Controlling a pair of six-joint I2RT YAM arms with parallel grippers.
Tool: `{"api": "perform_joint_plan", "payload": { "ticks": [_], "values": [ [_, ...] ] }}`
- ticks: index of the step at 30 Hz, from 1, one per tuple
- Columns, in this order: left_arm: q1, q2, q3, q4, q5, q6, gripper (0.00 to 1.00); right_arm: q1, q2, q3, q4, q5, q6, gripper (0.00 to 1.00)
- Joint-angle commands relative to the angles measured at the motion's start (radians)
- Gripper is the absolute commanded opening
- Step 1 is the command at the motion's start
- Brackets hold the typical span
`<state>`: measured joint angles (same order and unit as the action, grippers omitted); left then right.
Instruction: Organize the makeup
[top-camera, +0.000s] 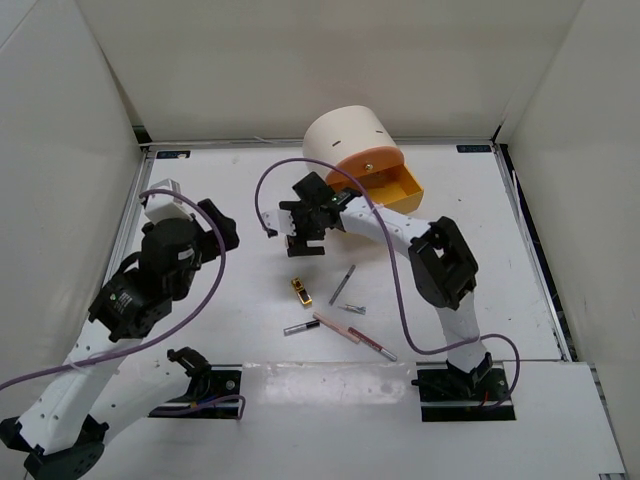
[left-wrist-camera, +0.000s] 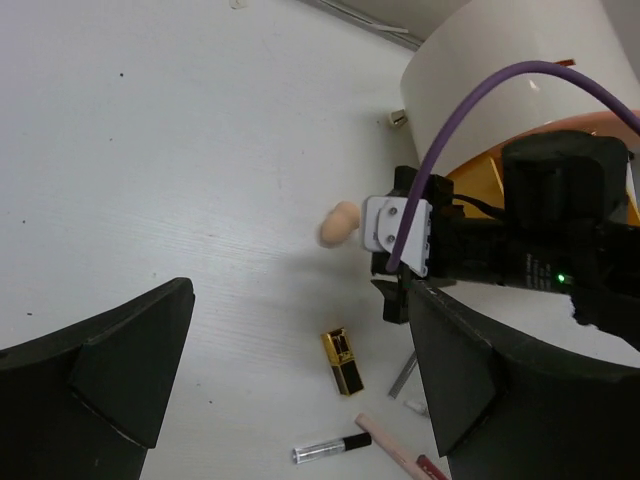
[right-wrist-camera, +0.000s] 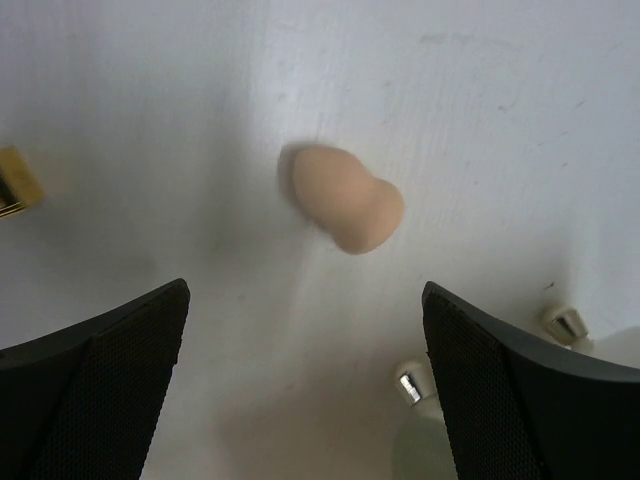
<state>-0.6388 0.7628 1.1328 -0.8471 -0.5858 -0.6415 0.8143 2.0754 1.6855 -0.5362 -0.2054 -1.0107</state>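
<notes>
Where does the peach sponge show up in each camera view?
Right wrist: peach sponge upper centre, ahead of the open right gripper.
Left wrist: centre, just left of the right gripper.
Top external: not visible; the right gripper covers it.
Shared landmark: gold lipstick, in all three views.

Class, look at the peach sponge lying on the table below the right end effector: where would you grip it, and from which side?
Grip the sponge across its middle, the short way, coming straight down from above with the open right end effector. It lies on its side on the table, nothing touching it, so both flanks are reachable.
</notes>
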Motion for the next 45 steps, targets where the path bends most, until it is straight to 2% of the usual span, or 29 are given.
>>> {"api": "perform_joint_plan", "payload": {
  "ticks": [1, 4, 8, 14, 15, 16, 18, 22, 26, 28, 29, 34, 36, 40, 45],
  "values": [
    [0.001, 0.05, 0.07, -0.04, -0.003, 0.029, 0.98, -0.035, 0.075, 0.101, 0.131, -0.114, -0.033, 0.99],
    [0.001, 0.084, 0.088, -0.03, 0.001, 0.071, 0.98, -0.047, 0.155, 0.143, 0.22, -0.132, 0.026, 0.99],
    [0.001, 0.127, 0.096, -0.018, 0.001, 0.124, 0.98, -0.047, 0.225, 0.201, 0.248, -0.172, 0.05, 0.99],
    [-0.001, 0.158, 0.125, -0.03, -0.034, 0.158, 0.98, -0.038, 0.265, 0.192, 0.254, -0.238, 0.099, 0.96],
    [0.001, 0.164, 0.125, -0.024, -0.034, 0.169, 0.98, -0.035, 0.278, 0.189, 0.278, -0.25, 0.121, 0.91],
    [-0.001, 0.164, 0.125, -0.012, -0.034, 0.174, 0.98, -0.035, 0.287, 0.192, 0.294, -0.279, 0.135, 0.75],
    [0.001, 0.179, 0.127, -0.006, -0.029, 0.189, 0.98, -0.035, 0.305, 0.194, 0.33, -0.298, 0.181, 0.59],
    [0.001, 0.197, 0.131, -0.012, -0.028, 0.192, 0.98, -0.035, 0.327, 0.183, 0.383, -0.292, 0.224, 0.42],
    [0.001, 0.207, 0.133, -0.006, -0.029, 0.192, 0.98, -0.035, 0.312, 0.183, 0.343, -0.27, 0.242, 0.25],
    [0.001, 0.207, 0.128, 0.009, -0.029, 0.195, 0.98, -0.035, 0.281, 0.189, 0.322, -0.273, 0.245, 0.09],
    [0.001, 0.207, 0.128, 0.016, -0.028, 0.194, 0.98, -0.035, 0.269, 0.192, 0.318, -0.282, 0.267, 0.07],
    [0.001, 0.201, 0.09, 0.052, -0.028, 0.163, 0.98, -0.038, 0.107, 0.189, 0.318, -0.417, 0.363, 0.07],
    [0.001, 0.198, 0.079, 0.063, -0.023, 0.138, 0.98, -0.035, 0.04, 0.126, 0.358, -0.436, 0.412, 0.07],
    [0.001, 0.185, 0.033, 0.086, -0.006, 0.115, 0.98, -0.059, -0.176, -0.029, 0.57, -0.358, 0.558, 0.11],
    [0.001, 0.205, -0.008, 0.126, 0.04, 0.075, 0.98, -0.147, -0.345, -0.18, 0.559, -0.249, 0.669, 0.1]
  ]
}}
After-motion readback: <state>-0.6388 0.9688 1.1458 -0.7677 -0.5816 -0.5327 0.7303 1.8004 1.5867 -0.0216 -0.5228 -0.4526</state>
